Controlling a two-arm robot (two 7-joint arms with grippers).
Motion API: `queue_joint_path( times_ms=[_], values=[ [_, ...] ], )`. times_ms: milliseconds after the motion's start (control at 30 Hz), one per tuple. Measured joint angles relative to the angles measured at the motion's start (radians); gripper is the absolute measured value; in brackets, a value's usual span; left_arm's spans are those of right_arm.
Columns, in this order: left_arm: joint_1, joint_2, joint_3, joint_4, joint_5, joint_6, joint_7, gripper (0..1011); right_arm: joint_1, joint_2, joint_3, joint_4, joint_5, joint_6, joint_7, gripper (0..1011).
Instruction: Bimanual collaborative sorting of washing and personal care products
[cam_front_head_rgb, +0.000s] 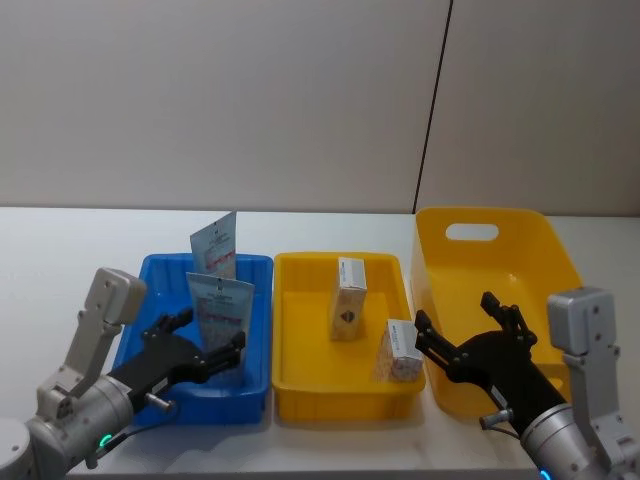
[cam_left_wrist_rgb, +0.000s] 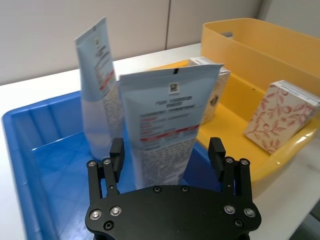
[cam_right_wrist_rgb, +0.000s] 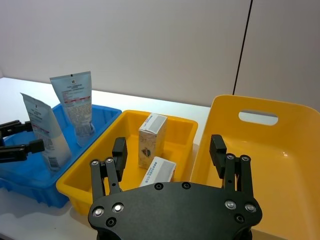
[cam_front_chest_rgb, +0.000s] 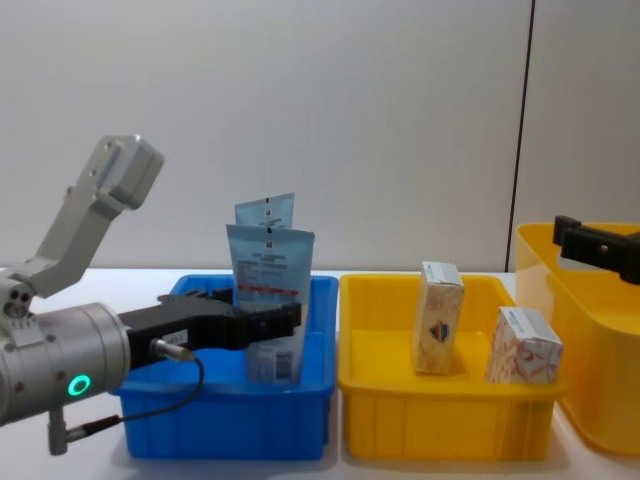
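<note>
Two pale-blue tubes stand in the blue bin (cam_front_head_rgb: 258, 262). The nearer tube (cam_front_head_rgb: 222, 310) (cam_left_wrist_rgb: 165, 120) is upright between the fingers of my left gripper (cam_front_head_rgb: 212, 330) (cam_left_wrist_rgb: 166, 152), which is open with small gaps on both sides. The farther tube (cam_front_head_rgb: 215, 245) (cam_left_wrist_rgb: 100, 85) leans behind it. In the small yellow bin (cam_front_head_rgb: 300, 330) stand a cream box with a blue-red emblem (cam_front_head_rgb: 349, 298) (cam_front_chest_rgb: 437, 318) and an orange-patterned box (cam_front_head_rgb: 400, 350) (cam_front_chest_rgb: 525, 348). My right gripper (cam_front_head_rgb: 455, 312) (cam_right_wrist_rgb: 168, 145) hovers open and holds nothing, just right of the orange-patterned box.
A large yellow bin with a handle slot (cam_front_head_rgb: 520, 260) sits at the right, under my right arm. The three bins stand side by side on a white table (cam_front_head_rgb: 60, 260) before a plain wall.
</note>
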Motion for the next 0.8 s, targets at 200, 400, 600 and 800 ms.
queue_joint_path(
  times_ms=[200,400,600,800],
  values=[
    [-0.015,-0.009,0.007,0.021,-0.009,0.009,-0.032,1001,0.000,0.000,0.000,0.000,0.000,0.000,0.000,1003],
    [-0.011,-0.007,0.013,0.019,-0.021,0.036,-0.048,1001,0.000,0.000,0.000,0.000,0.000,0.000,0.000,1003],
    [0.000,0.000,0.016,0.011,-0.027,0.056,-0.050,1001,0.000,0.000,0.000,0.000,0.000,0.000,0.000,1003],
    [0.000,0.000,0.018,0.019,-0.028,0.062,-0.048,1001,0.000,0.000,0.000,0.000,0.000,0.000,0.000,1003]
  ],
)
